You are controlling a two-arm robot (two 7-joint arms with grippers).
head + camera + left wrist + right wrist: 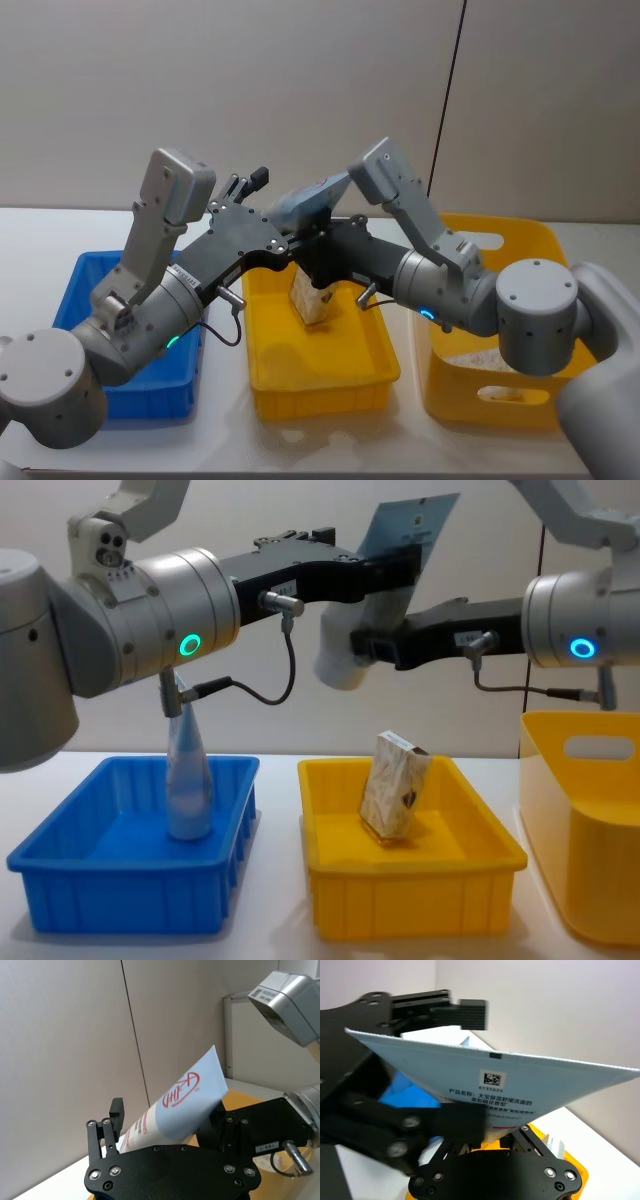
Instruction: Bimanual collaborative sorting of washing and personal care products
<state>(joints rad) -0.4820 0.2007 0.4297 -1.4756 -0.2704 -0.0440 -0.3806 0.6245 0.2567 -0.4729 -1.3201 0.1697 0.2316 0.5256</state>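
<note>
- Risk as I read it: both grippers meet on one tube at upper centre of the chest view. If one lets go before the other has a firm hold, it falls toward the yellow tray.
- Left gripper is open at the tube near its flat crimped end; right gripper holds it at the cap end.
- Tube: pale blue-white, red logo, barcode, tilted crimp-up.
- Beige carton leans in the yellow tray; another tube stands in the blue tray.
</note>
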